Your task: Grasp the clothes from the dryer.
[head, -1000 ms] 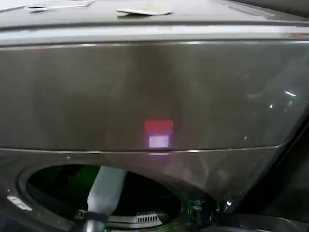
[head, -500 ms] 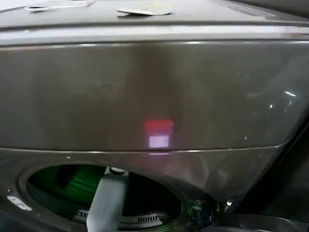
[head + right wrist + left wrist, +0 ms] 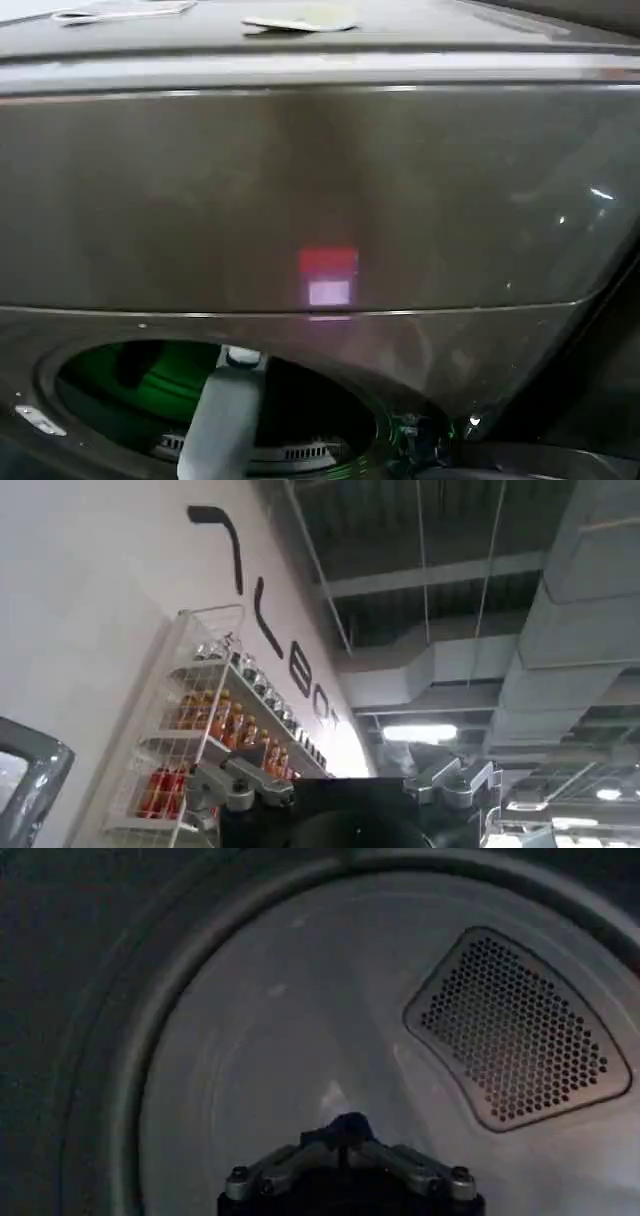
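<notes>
Wall (image 3: 90,600) lettering: large dark letters, partly cut off; "LBO" legible.
Dryer (image 3: 320,200) front: glowing red-white patch, no legible characters.

The left arm (image 3: 222,425) has drawn back partway out of the dryer (image 3: 320,200) since a second ago.

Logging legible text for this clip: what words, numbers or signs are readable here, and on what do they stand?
"LBO": large dark letters on the white wall, part of a longer word; the rest is not legible.
Bottle labels on the wire shelf: too small to read.
Papers on top of the dryer: unreadable.
Red and white glowing patch on the dryer's front: no legible characters.
</notes>
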Controlling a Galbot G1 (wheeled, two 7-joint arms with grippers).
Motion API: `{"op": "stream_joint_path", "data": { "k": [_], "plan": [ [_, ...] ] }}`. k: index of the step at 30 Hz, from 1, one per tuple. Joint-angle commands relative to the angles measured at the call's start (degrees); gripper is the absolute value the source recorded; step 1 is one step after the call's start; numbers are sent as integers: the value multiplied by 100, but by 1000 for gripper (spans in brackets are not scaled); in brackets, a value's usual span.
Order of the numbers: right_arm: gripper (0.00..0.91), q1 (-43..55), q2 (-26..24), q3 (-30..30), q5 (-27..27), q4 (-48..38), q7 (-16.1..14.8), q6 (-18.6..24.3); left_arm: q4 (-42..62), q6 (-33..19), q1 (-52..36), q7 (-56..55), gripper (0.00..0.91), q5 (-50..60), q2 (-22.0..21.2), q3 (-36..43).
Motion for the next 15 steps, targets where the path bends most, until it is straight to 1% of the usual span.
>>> {"op": "stream_joint_path", "data": {
  "k": [1,15],
  "plan": [
    [907,-19,-14,64,16,19,-22,-32,-48,10,39,-17,0,-38,45,-12],
    [907,-107,-1,151,29,3,-46,-71,-26,44,-23,36,0,-54,40,-20]
  ]
}}
